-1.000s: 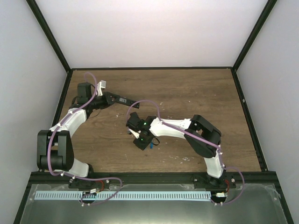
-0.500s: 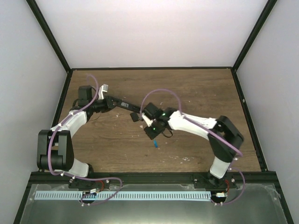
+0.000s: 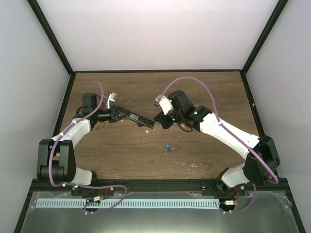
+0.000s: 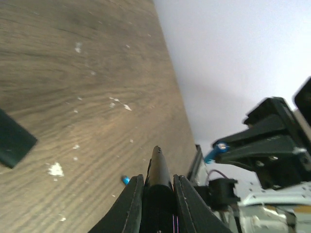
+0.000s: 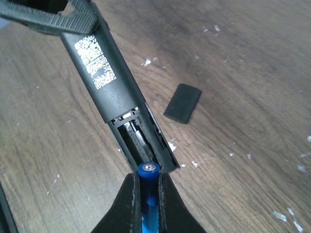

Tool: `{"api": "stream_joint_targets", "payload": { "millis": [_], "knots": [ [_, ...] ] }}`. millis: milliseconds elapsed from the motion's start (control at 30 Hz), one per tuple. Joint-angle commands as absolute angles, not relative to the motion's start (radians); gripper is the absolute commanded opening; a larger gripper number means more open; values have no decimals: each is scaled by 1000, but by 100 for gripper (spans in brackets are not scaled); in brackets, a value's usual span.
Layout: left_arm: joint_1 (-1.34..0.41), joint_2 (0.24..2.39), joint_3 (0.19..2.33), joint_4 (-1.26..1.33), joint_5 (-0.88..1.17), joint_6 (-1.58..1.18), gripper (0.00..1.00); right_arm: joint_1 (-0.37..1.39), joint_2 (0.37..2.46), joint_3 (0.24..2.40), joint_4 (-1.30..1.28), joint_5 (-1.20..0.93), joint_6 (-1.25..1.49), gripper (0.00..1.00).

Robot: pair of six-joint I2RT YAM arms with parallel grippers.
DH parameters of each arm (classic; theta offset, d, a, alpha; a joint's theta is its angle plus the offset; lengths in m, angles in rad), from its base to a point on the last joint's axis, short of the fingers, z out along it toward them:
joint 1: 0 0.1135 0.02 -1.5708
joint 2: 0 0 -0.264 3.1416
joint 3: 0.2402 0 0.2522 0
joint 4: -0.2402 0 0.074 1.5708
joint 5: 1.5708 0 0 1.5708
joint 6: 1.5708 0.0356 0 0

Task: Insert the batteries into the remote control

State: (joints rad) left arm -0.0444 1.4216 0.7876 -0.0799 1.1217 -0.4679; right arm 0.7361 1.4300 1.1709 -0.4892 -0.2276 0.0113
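Battery [image 5: 148,194], clamped in the right gripper [image 5: 147,180], is pointed tip-first at the open bay [image 5: 140,140] just ahead; remote control [image 5: 104,73] is clamped by the left gripper [image 4: 156,183].

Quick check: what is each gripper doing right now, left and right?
Left gripper: closed on the remote control.
Right gripper: closed on a blue battery, at the open battery compartment.

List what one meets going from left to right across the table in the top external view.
left pincer → remote → right pincer → loose battery
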Motion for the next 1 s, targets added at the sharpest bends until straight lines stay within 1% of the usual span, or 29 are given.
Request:
{"api": "stream_joint_targets", "payload": {
  "millis": [0,167,367,967],
  "knots": [
    [-57,1391,781,-57,1296,-466,0,730,1407,1135,-392,-354,-67,1],
    [-61,1392,782,-81,1390,-449,0,730,1386,1087,-298,-459,-91,1],
    [-65,1394,786,-101,1423,-433,0,730,1381,1069,-274,-542,-136,1],
    [-72,1420,812,-78,1453,-464,0,730,1369,1022,-284,-621,-171,1]
  ]
}}
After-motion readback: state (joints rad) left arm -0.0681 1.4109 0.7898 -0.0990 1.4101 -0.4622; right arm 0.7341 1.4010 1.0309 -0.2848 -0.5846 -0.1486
